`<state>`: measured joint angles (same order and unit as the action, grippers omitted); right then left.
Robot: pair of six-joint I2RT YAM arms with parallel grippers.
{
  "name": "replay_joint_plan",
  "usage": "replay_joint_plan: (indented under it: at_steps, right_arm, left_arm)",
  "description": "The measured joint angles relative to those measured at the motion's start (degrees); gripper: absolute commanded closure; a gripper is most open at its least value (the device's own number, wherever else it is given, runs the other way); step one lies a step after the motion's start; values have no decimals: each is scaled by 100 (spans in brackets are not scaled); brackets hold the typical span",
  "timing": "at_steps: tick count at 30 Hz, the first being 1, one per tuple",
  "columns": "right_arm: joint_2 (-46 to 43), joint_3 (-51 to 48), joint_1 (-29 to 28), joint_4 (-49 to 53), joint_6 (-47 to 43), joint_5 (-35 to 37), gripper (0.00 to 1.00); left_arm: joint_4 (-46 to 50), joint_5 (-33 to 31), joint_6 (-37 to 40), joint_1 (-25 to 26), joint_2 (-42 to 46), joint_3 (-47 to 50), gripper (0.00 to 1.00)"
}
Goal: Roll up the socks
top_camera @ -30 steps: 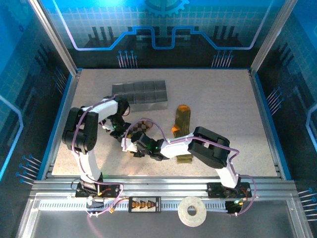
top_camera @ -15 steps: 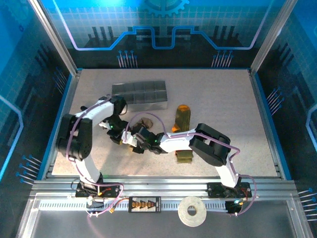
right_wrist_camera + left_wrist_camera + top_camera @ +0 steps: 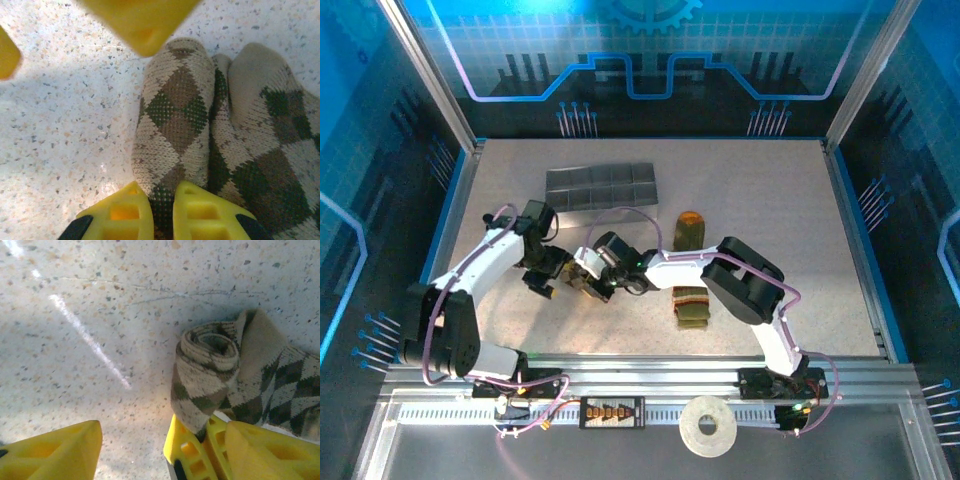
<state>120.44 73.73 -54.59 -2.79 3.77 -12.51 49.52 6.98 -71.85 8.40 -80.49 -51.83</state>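
Observation:
The beige-brown argyle sock lies partly rolled on the speckled table, its coiled end facing my left wrist camera. My right gripper is shut on the near end of the roll, its yellow fingers pinching the knit from both sides. Beside the roll, my left gripper is open and holds nothing. From above, the two grippers meet left of centre, the left just left of the right. To the right lies the olive green sock, flat, with its orange toe at the far end.
A grey divided tray sits at the back, behind both grippers. The right arm's forearm stretches across the middle, over the green sock. Metal frame rails border the table on all sides.
My left gripper has opened, let go of the argyle sock and drawn off to the left. My right gripper has closed on the roll and shifted slightly away from the near edge.

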Motion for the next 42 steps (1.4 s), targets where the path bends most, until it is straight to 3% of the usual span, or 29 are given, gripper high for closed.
replay_joint_plan:
  at_steps: [10,20,26,30,35,38,40,42]
  right_arm:
    - [442,566,520,393,894,-1453,100]
    - [721,925,728,741,1362,-2120,100]
    - [850,1001,831,737,1576,-2463,100]
    - [835,949,848,656,1589,-2490,80]
    - [330,256,726,275,1130,-1840,64]
    - [-245,-496,542,61,592,-1198,58]
    - [-798,-1279,330,-302,155,-671,47]
    - [-1281,-1974,103,-763,-275,-225,43]
  left_arm:
    - [-1438,455,284,35,61,667,44]
    - [-1954,435,345,33,-190,925,51]
    - [-2253,439,420,39,-612,822,67]
    - [-1836,439,483,66,-1054,374,83]
    - [-1346,380,431,177,-1335,68,88]
    - [-1128,225,262,361,-1346,-13,91]
    - [-815,109,85,573,-1419,-164,91]
    - [-485,9,-85,789,-1547,-363,92]
